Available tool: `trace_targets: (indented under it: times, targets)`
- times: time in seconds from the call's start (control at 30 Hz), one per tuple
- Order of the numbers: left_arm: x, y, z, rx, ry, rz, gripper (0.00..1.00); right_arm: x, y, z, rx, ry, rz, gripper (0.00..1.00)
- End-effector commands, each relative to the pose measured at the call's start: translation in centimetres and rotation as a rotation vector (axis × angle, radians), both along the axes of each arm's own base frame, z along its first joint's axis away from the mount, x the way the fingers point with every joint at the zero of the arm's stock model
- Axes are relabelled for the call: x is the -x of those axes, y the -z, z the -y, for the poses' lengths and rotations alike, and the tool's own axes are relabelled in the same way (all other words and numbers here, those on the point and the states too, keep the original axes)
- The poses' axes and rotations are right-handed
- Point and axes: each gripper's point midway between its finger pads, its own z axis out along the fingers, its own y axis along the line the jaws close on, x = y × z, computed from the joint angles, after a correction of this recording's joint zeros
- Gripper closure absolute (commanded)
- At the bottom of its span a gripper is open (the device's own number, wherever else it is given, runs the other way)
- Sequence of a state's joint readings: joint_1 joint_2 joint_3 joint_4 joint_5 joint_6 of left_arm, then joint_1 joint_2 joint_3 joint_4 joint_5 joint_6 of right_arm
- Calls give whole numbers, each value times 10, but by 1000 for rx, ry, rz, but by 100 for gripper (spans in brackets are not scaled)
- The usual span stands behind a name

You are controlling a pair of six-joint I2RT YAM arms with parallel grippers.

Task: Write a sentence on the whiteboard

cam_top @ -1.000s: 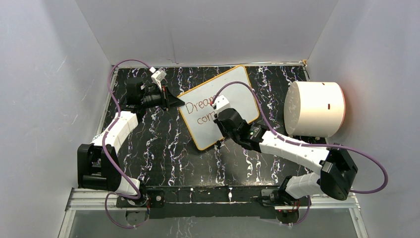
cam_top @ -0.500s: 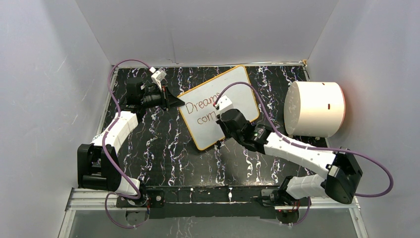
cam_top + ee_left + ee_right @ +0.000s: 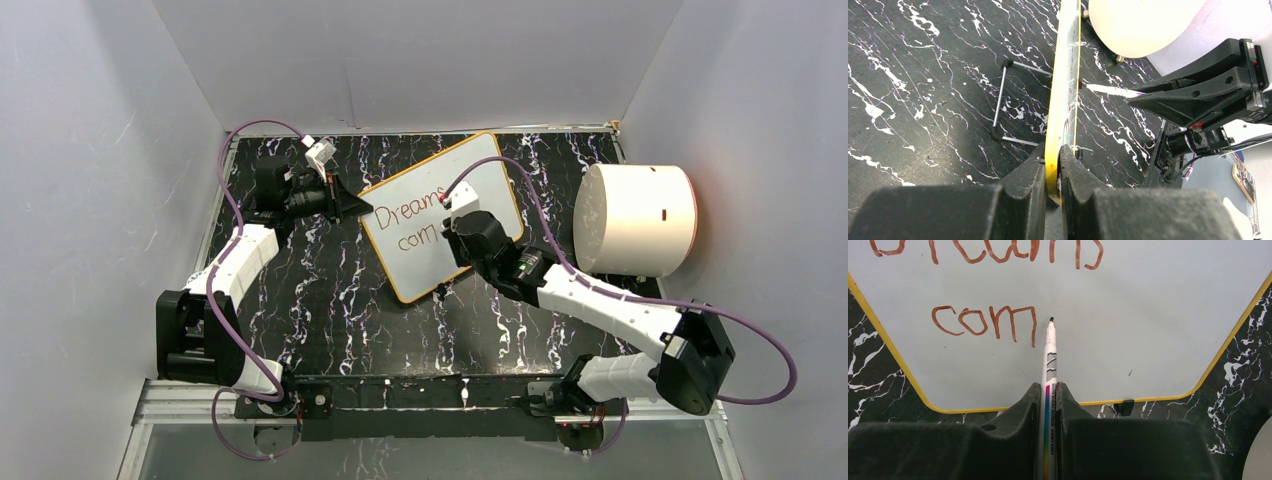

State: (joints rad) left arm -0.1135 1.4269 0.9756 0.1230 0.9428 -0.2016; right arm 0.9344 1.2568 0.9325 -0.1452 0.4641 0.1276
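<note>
The flat white whiteboard with the thin orange-yellow rim [image 3: 440, 215] is sitting mid-table on the black marble-patterned tabletop [image 3: 320, 290], turned at an angle. The big white cylinder [image 3: 635, 220] is sitting off to its right, apart from it. From the left wrist view the board is standing propped up, with a thin metal wire stand [image 3: 1000, 100] behind it.

The left gripper [image 3: 1053, 172] is clamping the board's yellow edge, one finger on each face. The right gripper [image 3: 1048, 392] is pinching a slim white whiteboard marker [image 3: 1049, 365] with a rainbow stripe on its barrel, fingers tight on it, pointing it at the writing face.

The board is showing "Dreams" on the top line and "com" below it in reddish-brown ink. The marker's dark tip [image 3: 1051, 320] is sitting just right of the "m", and in the left wrist view it looks to be just off the surface. A small black clip [image 3: 1123, 406] is hanging on the rim nearby.
</note>
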Motion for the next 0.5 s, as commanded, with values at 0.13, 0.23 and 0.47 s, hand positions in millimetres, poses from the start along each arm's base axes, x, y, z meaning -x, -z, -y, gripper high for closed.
trace_targets:
  times: [0.13, 0.23, 0.47]
  targets:
    - [2, 55, -8, -130, -53, -108, 100, -6, -2, -12, -44, -24, 13, 100]
    - [3, 54, -8, -130, -53, -108, 100, -6, 1, -12, -38, -26, 6, 100]
    - [3, 55, -8, -130, -52, -110, 100, -9, 7, -11, -27, -19, -2, 100]
